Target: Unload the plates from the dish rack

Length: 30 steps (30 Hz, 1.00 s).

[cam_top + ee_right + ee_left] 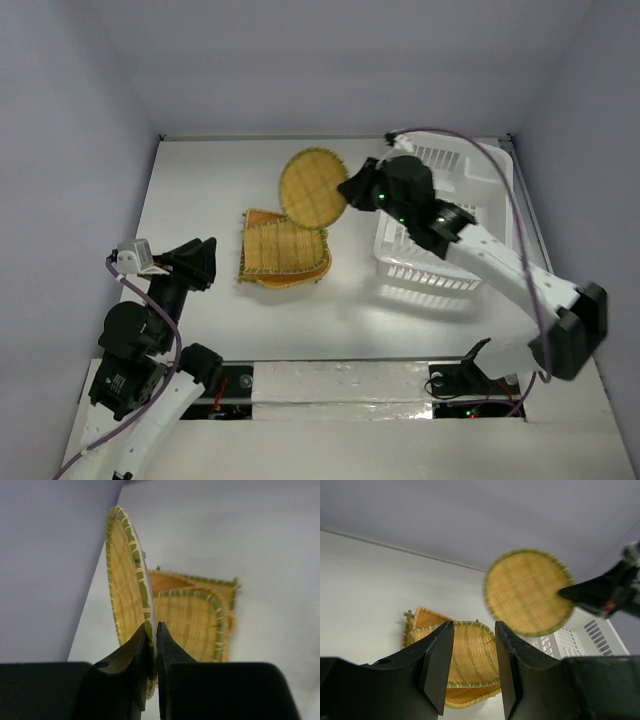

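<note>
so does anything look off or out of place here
Nothing spilled or broken. The only untidy bit is the stack on the table: the upper plate sits offset, so the lower plates poke out at one corner and along the front. The round plate is airborne, but the right gripper pinches its rim.

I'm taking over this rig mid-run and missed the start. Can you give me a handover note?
Right gripper: shut on the round plate, gripped by its rim, in the air clear of the dish rack.
Left gripper: open, empty.
Done: three plates stacked on the table.
To do: set the round plate down. The right arm hides part of the rack, so check it for more.
</note>
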Tool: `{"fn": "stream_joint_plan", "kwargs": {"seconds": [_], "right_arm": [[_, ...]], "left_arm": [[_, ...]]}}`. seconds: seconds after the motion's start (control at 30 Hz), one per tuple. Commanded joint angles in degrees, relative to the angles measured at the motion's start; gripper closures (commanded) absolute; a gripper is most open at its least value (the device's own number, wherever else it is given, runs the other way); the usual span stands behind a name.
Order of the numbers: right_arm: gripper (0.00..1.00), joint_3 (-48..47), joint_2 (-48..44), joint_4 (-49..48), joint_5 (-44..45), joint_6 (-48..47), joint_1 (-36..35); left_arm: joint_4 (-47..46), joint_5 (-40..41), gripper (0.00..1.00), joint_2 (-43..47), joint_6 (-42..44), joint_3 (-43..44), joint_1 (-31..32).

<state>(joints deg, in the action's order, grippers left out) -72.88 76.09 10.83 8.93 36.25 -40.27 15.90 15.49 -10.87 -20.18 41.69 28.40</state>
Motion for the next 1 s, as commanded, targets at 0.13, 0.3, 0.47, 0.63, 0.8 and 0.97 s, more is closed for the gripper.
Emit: {"fn": "stream_joint_plan", "kwargs": {"seconds": [0.13, 0.3, 0.47, 0.63, 0.8, 0.97], "right_arm": [[1.00, 0.3, 14.2, -25.1, -12.2, 13.7, -3.5], [1.00, 3.4, 19.3, -30.5, -13.2, 18.0, -3.5], [1.00, 8.1, 20.2, -33.7, -12.8, 19.7, -3.5], [1.00, 12.8, 20.1, -35.5, -12.7, 21.1, -3.5], [1.00, 15.1, 19.4, -35.7, -12.4, 21.5, -3.5], [0.94, 17.2, 20.3, -35.7, -13.3, 22.8, -3.5]], "left_arm": [[-1.7, 2.0, 0.65, -1.4, -0.2, -0.2, 0.2], [-1.7, 2.5, 0.65, -1.4, -0.3, -0.2, 0.2], [-1.8, 2.2, 0.65, -2.1, -0.3, -0.2, -0.3], [-1.9, 1.8, 0.65, -2.4, -0.2, -0.2, -0.3], [-1.9, 1.7, 0.65, -2.4, -0.3, -0.2, -0.3], [-1.9, 1.7, 0.65, -2.2, -0.3, -0.2, -0.3]]}}
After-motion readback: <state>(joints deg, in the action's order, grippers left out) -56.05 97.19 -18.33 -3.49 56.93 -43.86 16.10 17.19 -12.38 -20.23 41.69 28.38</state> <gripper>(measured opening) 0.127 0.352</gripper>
